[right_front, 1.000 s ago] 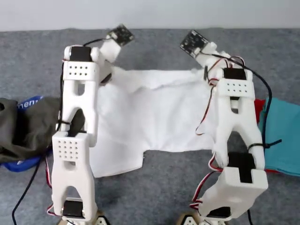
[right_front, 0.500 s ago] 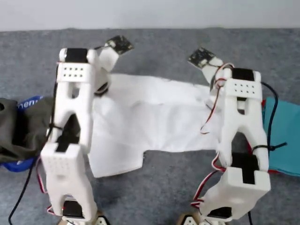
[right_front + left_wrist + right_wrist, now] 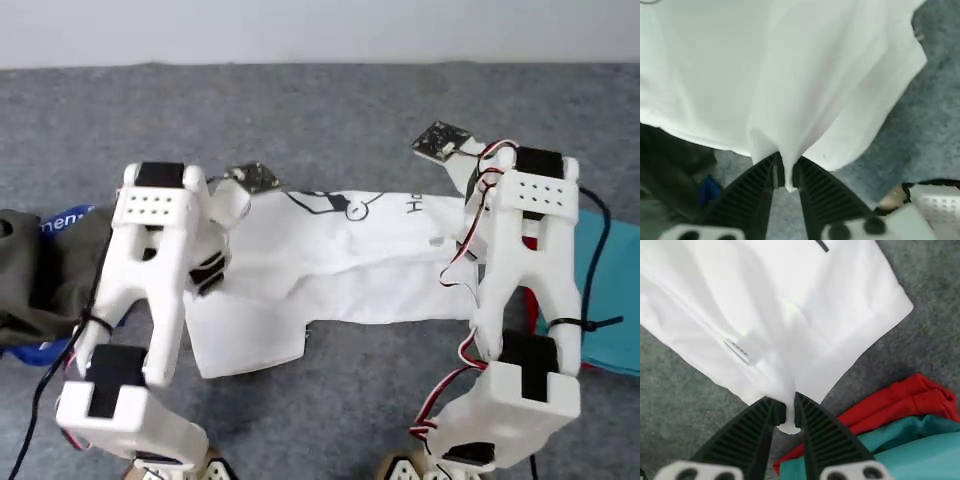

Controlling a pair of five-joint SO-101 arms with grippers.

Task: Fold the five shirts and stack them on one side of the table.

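left hand (image 3: 786, 172) pinches a fold of the white shirt (image 3: 340, 250); right hand (image 3: 786, 414) pinches its other end. red shirt (image 3: 880, 405) and teal shirt (image 3: 905, 447) lie just beside it.

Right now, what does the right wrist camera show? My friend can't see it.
The right gripper is shut on a bunched fold of the white shirt, which spreads over the grey table. A red shirt and a teal shirt lie together close by.

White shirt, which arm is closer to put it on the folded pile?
Probably right. The right claw pinches the white shirt next to the folded red shirt and teal shirt. The left claw grips it too, but on the far side, by the dark crumpled clothes.
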